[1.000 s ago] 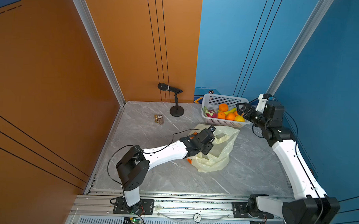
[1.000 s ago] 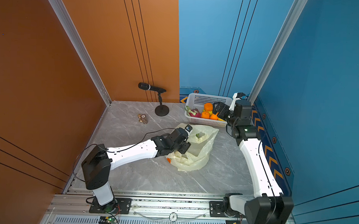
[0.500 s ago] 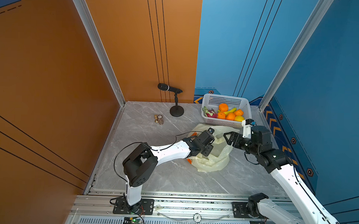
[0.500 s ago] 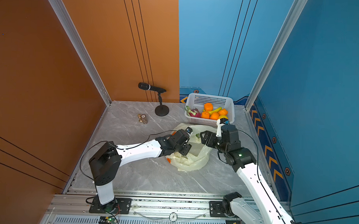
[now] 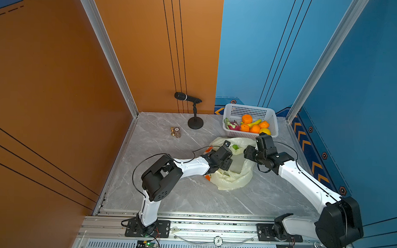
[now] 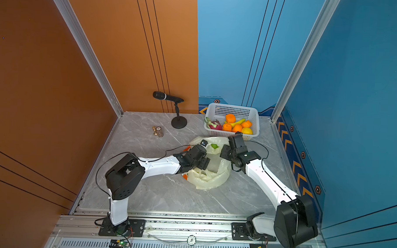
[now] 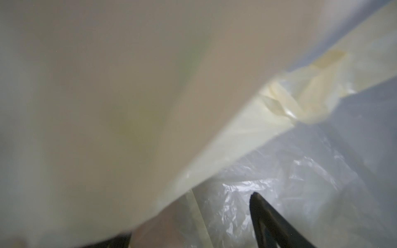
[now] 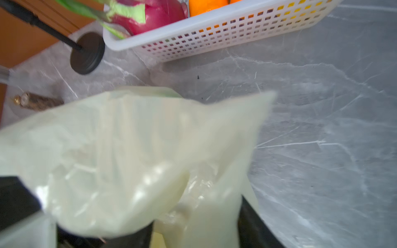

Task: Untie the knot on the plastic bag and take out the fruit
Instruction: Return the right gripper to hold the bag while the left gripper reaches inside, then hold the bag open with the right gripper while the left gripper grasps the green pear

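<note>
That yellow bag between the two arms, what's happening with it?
Two robot arms are working on the plastic bag, which lies on the table with its mouth open. The left gripper reaches into the opening, jaws apart. The right gripper is at the rim with plastic between its jaws; whether it grips is unclear. The white basket behind holds fruit. Inside the bag something green shows.

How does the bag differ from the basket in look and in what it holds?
The bag is pale-yellow thin film, crumpled and slumped; the basket is white, stiff and perforated. The basket is heaped with fruit in plain sight; in the bag I can make out only a green piece. The bag lies mid-table; the basket stands at the back. Both rest on the table.
</note>
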`<state>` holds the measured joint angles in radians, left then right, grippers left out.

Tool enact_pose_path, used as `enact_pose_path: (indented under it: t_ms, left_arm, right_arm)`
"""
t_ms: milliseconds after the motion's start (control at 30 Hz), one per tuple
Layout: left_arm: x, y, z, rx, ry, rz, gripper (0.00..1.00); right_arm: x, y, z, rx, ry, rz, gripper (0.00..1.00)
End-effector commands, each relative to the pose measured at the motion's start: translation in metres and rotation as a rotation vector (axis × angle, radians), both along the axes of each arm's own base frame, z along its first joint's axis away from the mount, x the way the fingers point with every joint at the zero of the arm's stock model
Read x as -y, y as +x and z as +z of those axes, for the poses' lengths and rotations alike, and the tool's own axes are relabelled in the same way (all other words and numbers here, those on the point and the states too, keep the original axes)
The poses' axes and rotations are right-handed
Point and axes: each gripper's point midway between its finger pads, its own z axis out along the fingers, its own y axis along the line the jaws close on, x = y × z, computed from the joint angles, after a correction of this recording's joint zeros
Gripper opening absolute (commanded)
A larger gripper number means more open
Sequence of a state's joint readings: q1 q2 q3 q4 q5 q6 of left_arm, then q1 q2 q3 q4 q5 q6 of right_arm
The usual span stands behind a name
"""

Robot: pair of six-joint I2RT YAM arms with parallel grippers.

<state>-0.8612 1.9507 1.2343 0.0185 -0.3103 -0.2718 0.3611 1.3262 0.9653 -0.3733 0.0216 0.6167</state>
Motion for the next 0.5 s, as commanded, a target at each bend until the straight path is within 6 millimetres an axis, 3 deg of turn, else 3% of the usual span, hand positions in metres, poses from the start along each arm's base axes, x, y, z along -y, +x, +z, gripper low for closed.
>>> enact_pose_path:
  t_ms: [0, 133, 267, 467]
  left_arm:
    - [-0.013, 0.019, 0.010, 0.071, -0.006, 0.077, 0.96]
    - [-0.020, 0.028, 0.021, 0.120, -0.014, 0.114, 0.98]
    - [-0.033, 0.044, 0.025, 0.154, 0.019, 0.171, 0.99]
    - [-0.052, 0.065, 0.022, 0.158, 0.082, 0.253, 0.98]
  right_arm:
    - [-0.014, 0.019, 0.036, 0.113, 0.066, 0.011, 0.37]
    - [-0.021, 0.019, 0.049, 0.137, 0.085, 0.032, 0.30]
    - [-0.027, 0.011, 0.046, 0.116, 0.101, 0.059, 0.24]
    - [-0.033, -0.003, 0.041, 0.102, 0.095, 0.092, 0.24]
